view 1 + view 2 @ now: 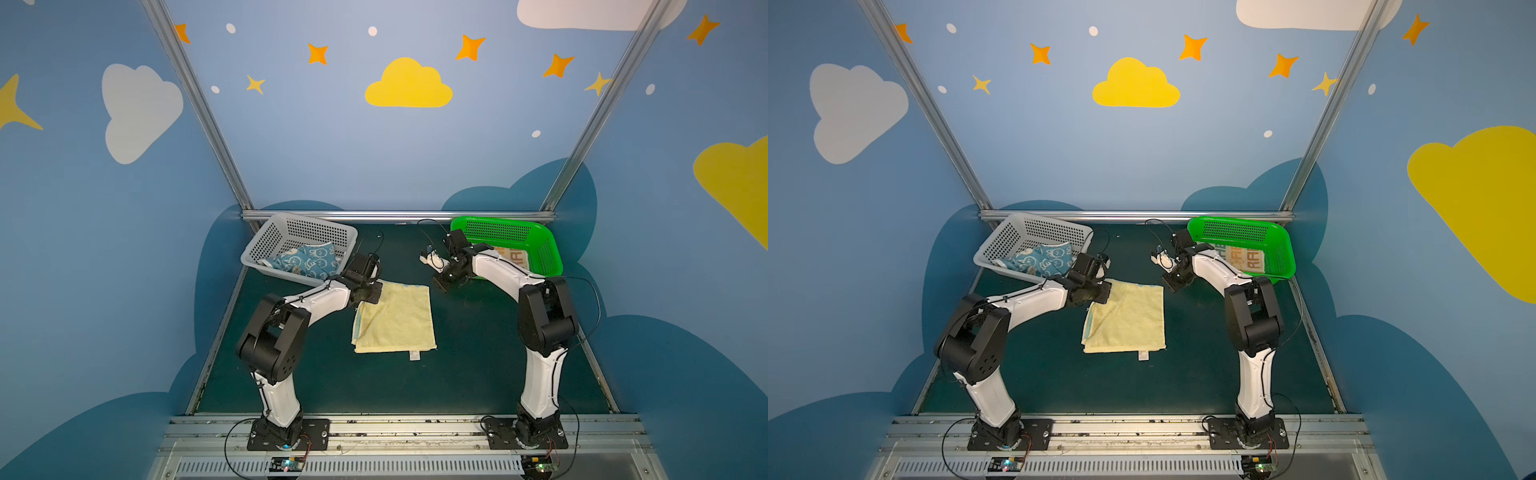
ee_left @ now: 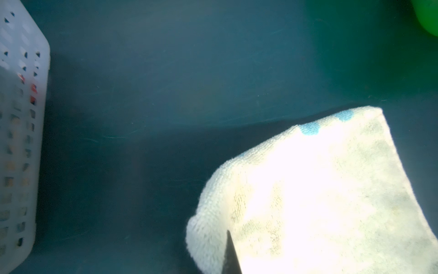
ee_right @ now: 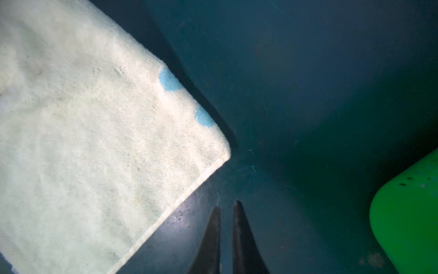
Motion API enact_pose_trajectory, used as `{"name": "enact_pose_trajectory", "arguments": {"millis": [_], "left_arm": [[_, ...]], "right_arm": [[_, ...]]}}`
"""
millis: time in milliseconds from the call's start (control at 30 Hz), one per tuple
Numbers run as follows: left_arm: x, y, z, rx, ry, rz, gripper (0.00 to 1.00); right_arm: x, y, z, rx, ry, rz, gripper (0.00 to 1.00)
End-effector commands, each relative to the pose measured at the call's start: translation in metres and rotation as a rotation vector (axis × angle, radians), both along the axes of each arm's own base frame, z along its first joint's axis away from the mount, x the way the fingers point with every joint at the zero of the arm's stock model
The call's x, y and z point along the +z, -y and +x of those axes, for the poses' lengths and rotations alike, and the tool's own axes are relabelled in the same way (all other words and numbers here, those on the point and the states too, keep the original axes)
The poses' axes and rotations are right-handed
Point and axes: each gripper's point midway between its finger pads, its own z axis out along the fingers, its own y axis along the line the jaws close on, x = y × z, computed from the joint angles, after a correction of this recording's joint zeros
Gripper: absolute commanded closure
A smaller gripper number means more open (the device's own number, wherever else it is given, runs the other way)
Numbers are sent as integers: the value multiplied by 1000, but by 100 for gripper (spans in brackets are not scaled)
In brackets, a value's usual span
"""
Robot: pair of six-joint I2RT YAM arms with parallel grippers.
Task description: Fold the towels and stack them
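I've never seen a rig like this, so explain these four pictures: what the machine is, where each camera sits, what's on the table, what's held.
These are two robot arms on a rail, each ending in a two-fingered gripper. The two wide pictures come from one camera head above; the two close-ups come from cameras on the wrists. On the dark green mat lies a folded pale yellow towel. A blue rabbit towel sits in the grey basket, a lettered towel in the green basket. The left gripper looks shut on the yellow towel's far corner. The right gripper, slightly open, holds nothing, just off the other far corner.
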Motion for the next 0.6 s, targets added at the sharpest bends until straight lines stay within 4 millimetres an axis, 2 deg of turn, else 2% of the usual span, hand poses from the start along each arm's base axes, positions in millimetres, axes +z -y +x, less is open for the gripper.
{"name": "enact_pose_trajectory", "arguments": {"millis": [0, 100, 267, 567], "left_arm": [[1, 2, 11, 4, 9, 6, 96], [-6, 0, 12, 20, -7, 11, 96], [-14, 0, 13, 32, -43, 27, 96], [-29, -2, 8, 45, -106, 51, 96]], "right_arm": [[-5, -10, 2, -28, -63, 7, 73], [-14, -15, 5, -87, -141, -27, 68], [-27, -24, 9, -199, -254, -22, 68], [-49, -28, 9, -273, -335, -36, 67]]}}
